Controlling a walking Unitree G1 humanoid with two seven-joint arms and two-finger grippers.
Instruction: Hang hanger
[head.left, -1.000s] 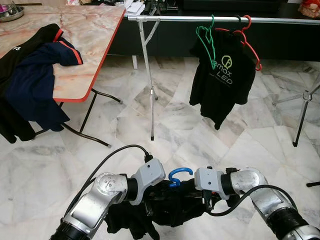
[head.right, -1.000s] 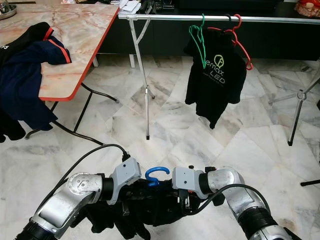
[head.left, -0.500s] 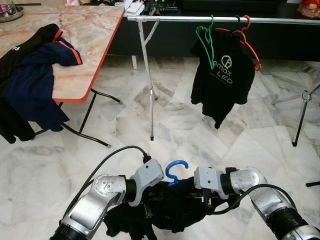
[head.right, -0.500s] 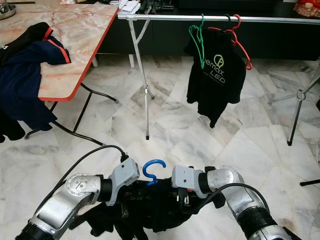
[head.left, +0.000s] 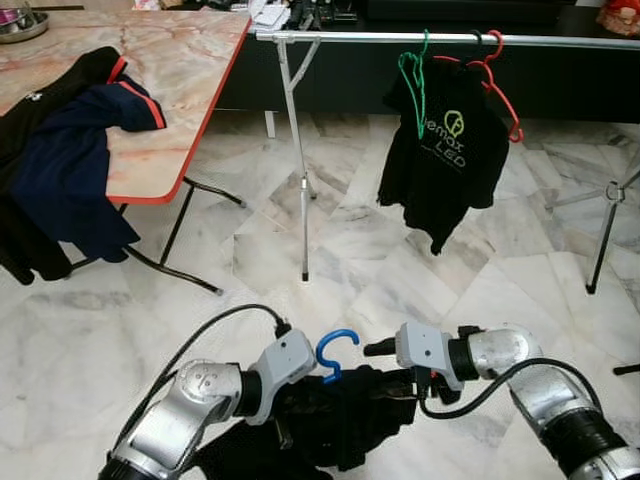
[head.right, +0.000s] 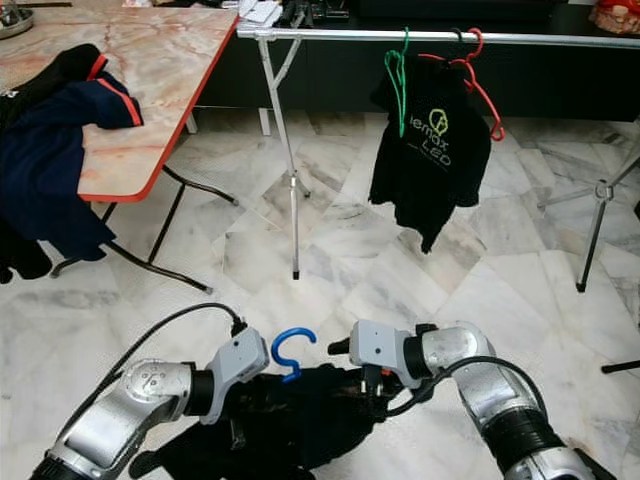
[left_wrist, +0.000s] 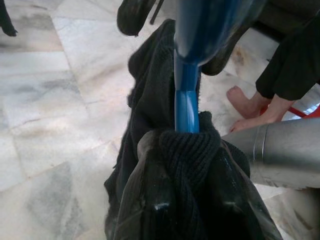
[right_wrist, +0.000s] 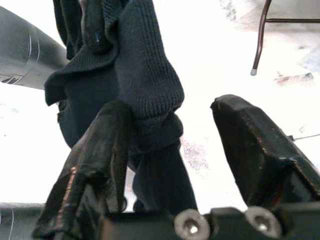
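A blue hanger (head.left: 335, 352) carries a black knit garment (head.left: 340, 420), and its hook sticks up between my two wrists. My left gripper (left_wrist: 187, 150) is shut on the garment's collar at the hanger's neck (left_wrist: 186, 100). At the garment's right edge my right gripper (head.left: 387, 368) stands open, with a fold of the knit (right_wrist: 145, 85) lying against one finger (right_wrist: 95, 155). Far ahead runs the metal rail (head.left: 380, 37). It holds a green hanger (head.left: 411, 70) and a red hanger (head.left: 500, 85) with a black T-shirt (head.left: 440, 150).
A marble-topped folding table (head.left: 180, 90) with dark clothes (head.left: 60, 170) draped over it stands at the left. The rail's upright (head.left: 303, 190) and a tripod leg (head.left: 603, 225) rise from the marble floor. A person's bare foot (left_wrist: 245, 102) is close by.
The blue hanger and garment have shifted left and lower with my left arm. My right gripper has opened. The hanging T-shirt has swung.
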